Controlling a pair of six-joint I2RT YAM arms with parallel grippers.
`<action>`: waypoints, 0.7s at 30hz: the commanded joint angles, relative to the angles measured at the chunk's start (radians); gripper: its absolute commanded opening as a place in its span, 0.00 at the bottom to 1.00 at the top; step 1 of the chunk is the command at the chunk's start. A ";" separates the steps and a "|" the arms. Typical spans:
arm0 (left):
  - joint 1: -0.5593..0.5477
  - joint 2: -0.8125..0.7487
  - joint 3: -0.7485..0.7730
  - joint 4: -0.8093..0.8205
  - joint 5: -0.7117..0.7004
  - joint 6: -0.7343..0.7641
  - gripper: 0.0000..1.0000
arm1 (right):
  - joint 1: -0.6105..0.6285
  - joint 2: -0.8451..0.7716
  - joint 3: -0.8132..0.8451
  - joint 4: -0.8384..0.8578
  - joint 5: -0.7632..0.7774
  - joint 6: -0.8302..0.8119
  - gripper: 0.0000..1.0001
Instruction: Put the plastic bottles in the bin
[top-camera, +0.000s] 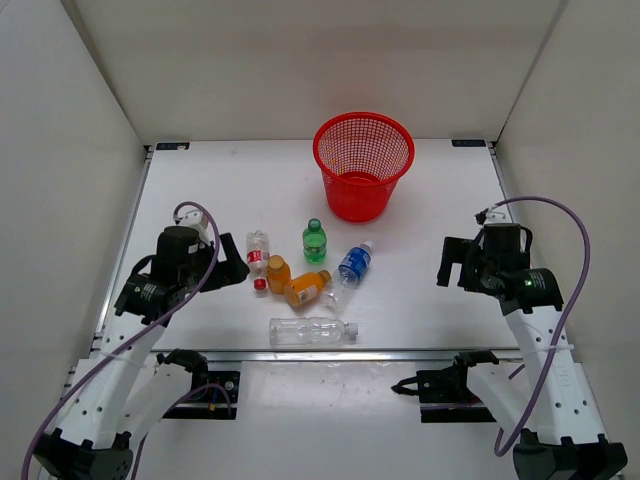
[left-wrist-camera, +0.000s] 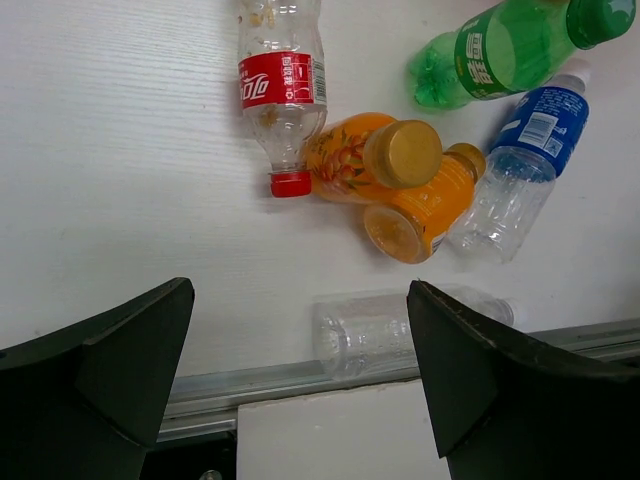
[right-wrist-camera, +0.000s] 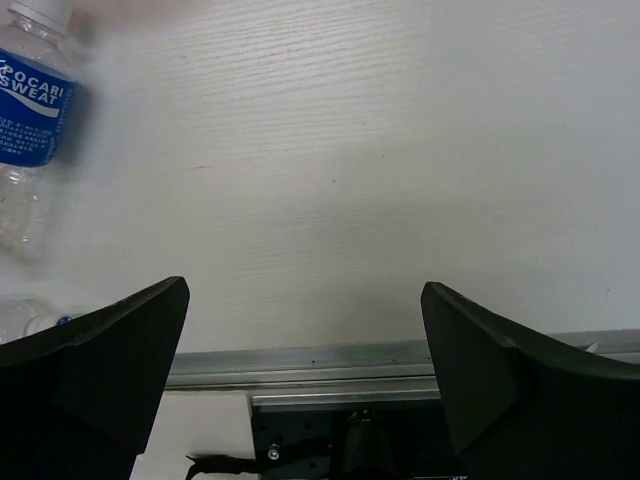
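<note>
The red mesh bin (top-camera: 363, 165) stands at the far middle of the table. Six bottles lie in front of it: a green one (top-camera: 315, 241), a blue-labelled one (top-camera: 352, 265), a clear one with red label and cap (top-camera: 258, 257), two orange ones (top-camera: 278, 273) (top-camera: 306, 288), and a long clear one (top-camera: 311, 331) near the front edge. My left gripper (top-camera: 238, 268) is open and empty, left of the red-label bottle (left-wrist-camera: 280, 85). My right gripper (top-camera: 447, 265) is open and empty, well right of the bottles. The blue-labelled bottle (right-wrist-camera: 30, 110) shows at the right wrist view's upper left.
White walls enclose the table on the left, right and back. A metal rail (top-camera: 400, 352) runs along the front edge, close in front of the long clear bottle (left-wrist-camera: 400, 325).
</note>
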 joint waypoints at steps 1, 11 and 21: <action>0.005 0.000 0.013 -0.006 -0.015 -0.013 0.99 | 0.019 0.019 0.028 0.025 0.022 0.013 0.99; -0.007 -0.027 0.021 -0.040 -0.066 -0.014 0.99 | 0.275 0.055 0.002 0.147 -0.011 0.159 0.99; -0.054 -0.081 -0.068 -0.086 -0.079 -0.030 0.98 | 0.563 0.321 -0.024 0.461 0.033 0.423 0.99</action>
